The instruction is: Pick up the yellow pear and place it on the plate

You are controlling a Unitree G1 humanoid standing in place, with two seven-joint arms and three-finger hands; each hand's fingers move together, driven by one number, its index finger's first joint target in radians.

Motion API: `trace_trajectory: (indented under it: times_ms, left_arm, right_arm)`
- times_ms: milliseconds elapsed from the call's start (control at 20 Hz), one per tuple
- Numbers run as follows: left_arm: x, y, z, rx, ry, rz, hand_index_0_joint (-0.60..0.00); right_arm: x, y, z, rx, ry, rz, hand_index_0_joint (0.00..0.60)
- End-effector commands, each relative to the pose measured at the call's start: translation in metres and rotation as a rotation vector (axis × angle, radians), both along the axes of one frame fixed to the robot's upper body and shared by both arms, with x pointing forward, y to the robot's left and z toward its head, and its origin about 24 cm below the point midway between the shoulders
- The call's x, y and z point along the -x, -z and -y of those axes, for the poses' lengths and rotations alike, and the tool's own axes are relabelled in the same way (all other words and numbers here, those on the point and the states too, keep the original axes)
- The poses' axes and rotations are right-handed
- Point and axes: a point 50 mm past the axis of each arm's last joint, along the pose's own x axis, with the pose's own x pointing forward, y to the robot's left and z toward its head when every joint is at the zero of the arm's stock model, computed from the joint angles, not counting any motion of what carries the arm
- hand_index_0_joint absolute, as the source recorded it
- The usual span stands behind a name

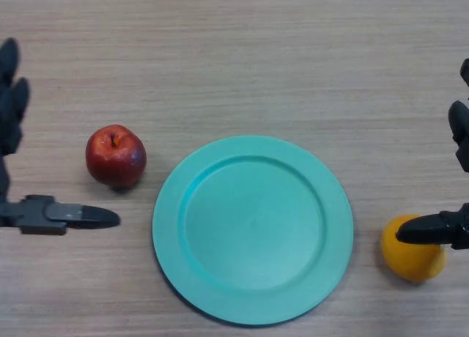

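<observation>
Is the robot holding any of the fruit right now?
No, nothing is held. The right hand has its thumb over the top of the yellow fruit, fingers open. The left hand is open beside the red apple.

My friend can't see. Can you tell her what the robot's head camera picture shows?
A teal plate sits empty in the middle of a wooden table. A red apple lies to its left near the open left hand, and a yellow fruit lies to its right, partly under the open right hand.

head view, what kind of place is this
Probably a lab tabletop staged for a pick-and-place test: a bare wooden table holding only a teal plate, a red apple and yellow fruit.
</observation>
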Motion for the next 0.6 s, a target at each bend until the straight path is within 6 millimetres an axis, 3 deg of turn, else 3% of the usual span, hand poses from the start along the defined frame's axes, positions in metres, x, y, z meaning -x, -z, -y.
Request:
trace_trajectory:
  times_ms: [50, 400, 600]
  left_arm:
    - [0.005, -0.041, -0.006, -0.091, -0.023, 0.238, 0.000]
    - [0.007, -0.039, -0.006, -0.086, -0.020, 0.236, 0.000]
    - [0.009, -0.038, -0.009, -0.081, -0.016, 0.217, 0.000]
  right_arm:
    - [0.009, -0.036, 0.004, 0.020, -0.010, 0.221, 0.000]
    - [0.015, -0.035, 0.006, 0.047, -0.015, 0.235, 0.000]
    - [0.022, -0.027, 0.018, 0.101, 0.019, 0.226, 0.000]
